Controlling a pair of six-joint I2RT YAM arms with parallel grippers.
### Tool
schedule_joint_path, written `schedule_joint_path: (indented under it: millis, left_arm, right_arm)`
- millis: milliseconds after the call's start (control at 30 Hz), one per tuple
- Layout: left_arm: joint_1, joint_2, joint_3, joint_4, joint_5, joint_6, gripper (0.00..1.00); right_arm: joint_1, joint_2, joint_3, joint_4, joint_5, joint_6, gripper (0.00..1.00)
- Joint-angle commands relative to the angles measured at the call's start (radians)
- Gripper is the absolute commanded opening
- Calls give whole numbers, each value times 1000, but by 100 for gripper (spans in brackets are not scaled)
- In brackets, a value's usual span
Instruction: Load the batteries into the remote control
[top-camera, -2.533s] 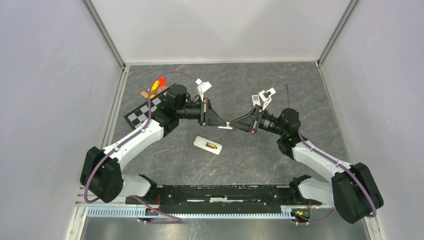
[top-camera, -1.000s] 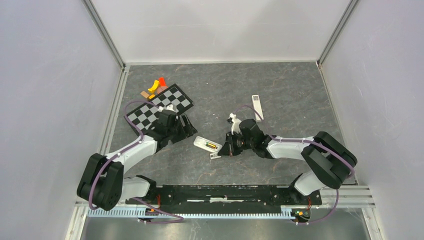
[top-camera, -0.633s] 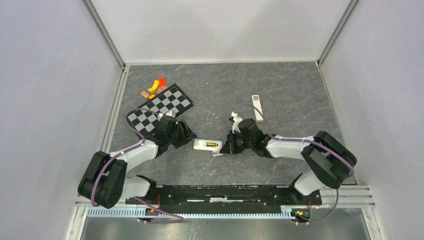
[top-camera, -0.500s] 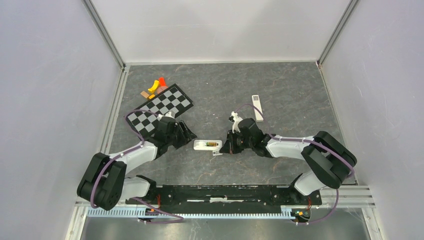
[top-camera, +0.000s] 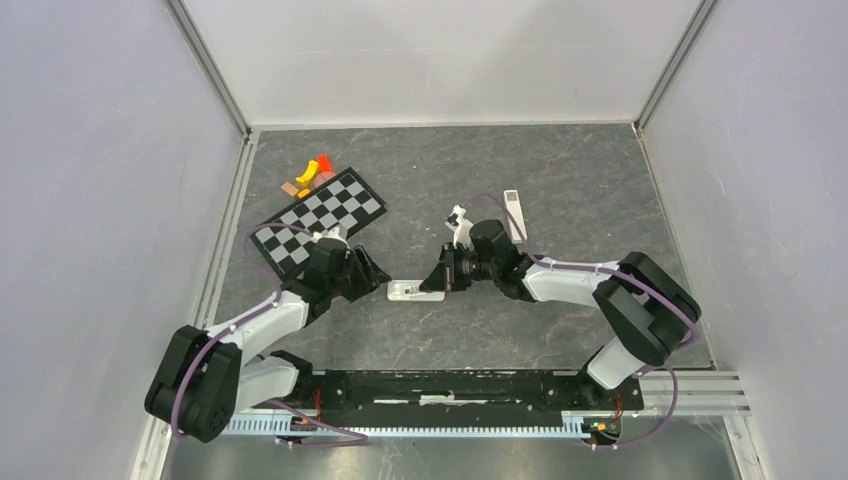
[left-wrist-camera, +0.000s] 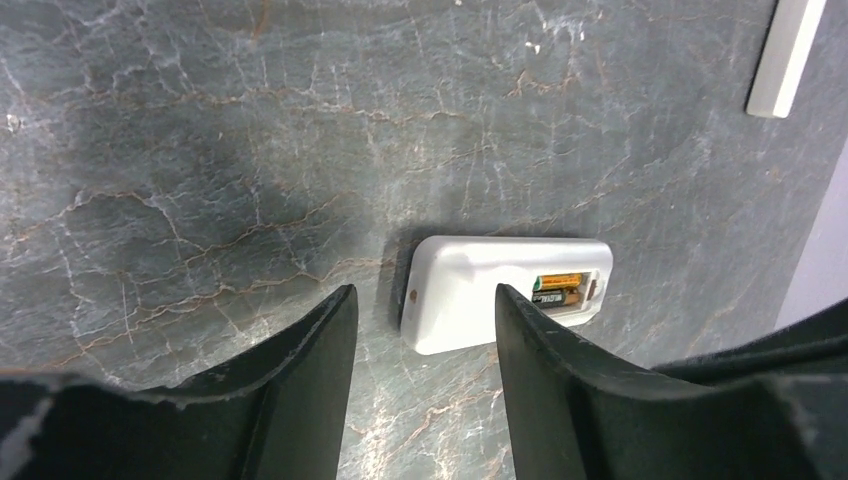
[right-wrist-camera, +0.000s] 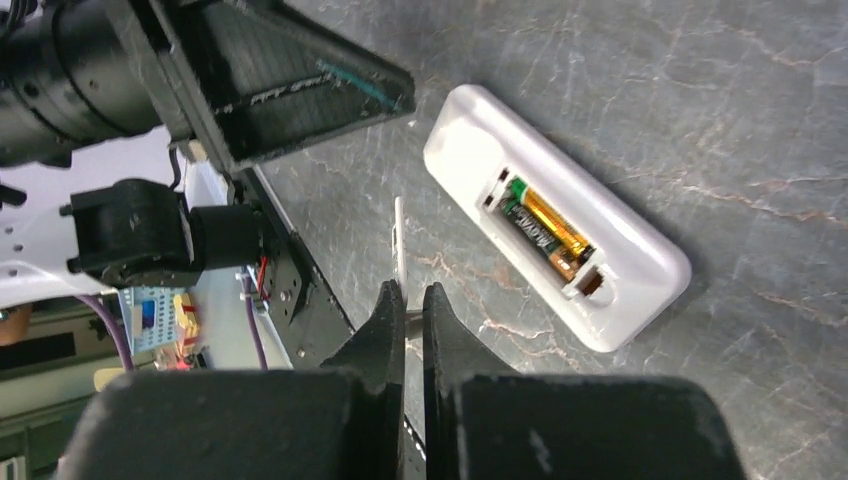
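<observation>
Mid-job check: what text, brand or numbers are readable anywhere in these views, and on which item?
No text reads outright.
Batteries in the remote control: small lettering on the dark band, too blurred to read.
Blue label on the rig base: too small to read.
Thin white piece in the right gripper: edge-on, no print visible.
Checkerboard, white strip: no text visible.

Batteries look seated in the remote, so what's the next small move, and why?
Probably carry the cover, pinched in the right gripper, over to the open bay: both batteries already lie in the remote control, and the left gripper is open by its other end.
</observation>
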Motion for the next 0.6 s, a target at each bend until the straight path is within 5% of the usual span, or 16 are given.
schedule_joint_path:
  millis: [0, 567]
  left_arm:
    - [-3, 20, 1, -18, 38, 41, 57]
    - [-2, 106, -3, 56, 120, 49, 42]
  right_arm:
    - [-23, 49, 49, -1, 19, 41, 0]
    - [-61, 96, 20, 10, 45, 121, 0]
